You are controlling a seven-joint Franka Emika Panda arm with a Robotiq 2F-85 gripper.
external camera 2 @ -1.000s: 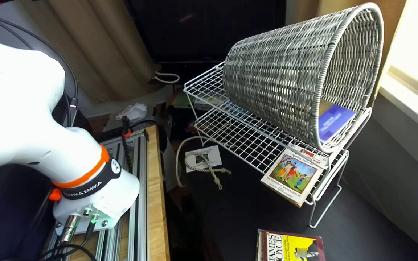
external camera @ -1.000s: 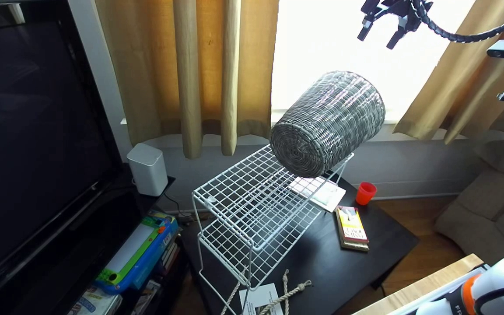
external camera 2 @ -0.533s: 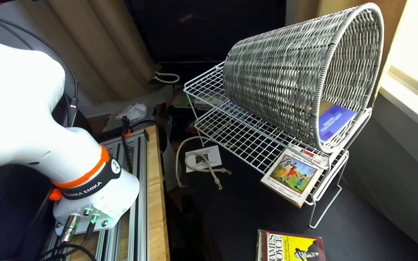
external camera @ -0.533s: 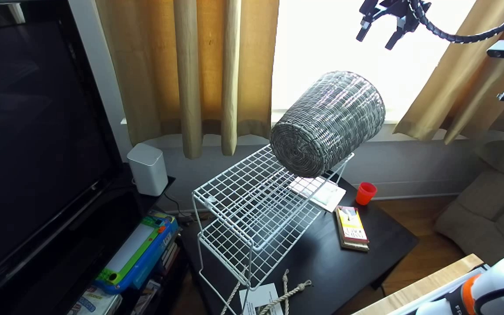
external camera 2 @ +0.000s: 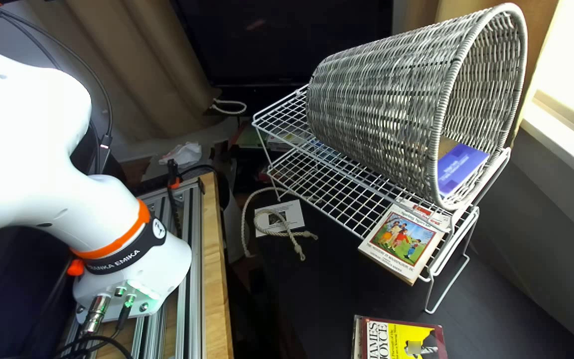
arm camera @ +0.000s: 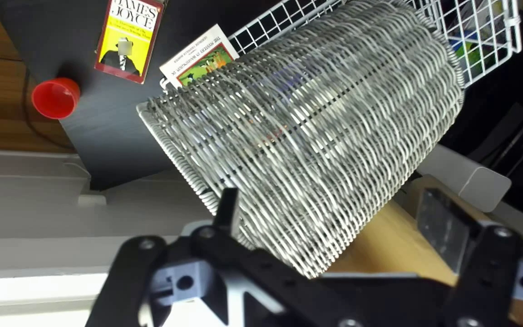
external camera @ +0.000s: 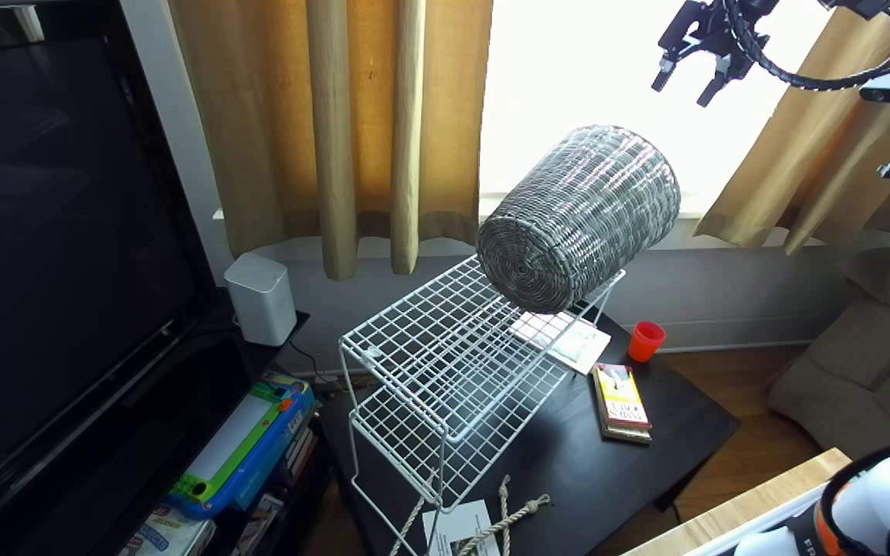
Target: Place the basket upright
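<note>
Sideways, tapered woven basket (external camera: 580, 220), gridded wire rack (external camera: 437, 347)

You have the basket (external camera: 580, 220), round, slightly tapered and woven in grey strands, with a thick rim. In both exterior views you see it lying on its side atop the white wire rack (external camera: 429, 340), mouth toward one end, base toward the rack's middle.

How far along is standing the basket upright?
Done: no righting visible; the basket lies on its side on the wire rack. In hand: nothing gripped; the tool hangs open above the basket, not touching it. Left: likely grasp it, tip it mouth-up, release.
</note>
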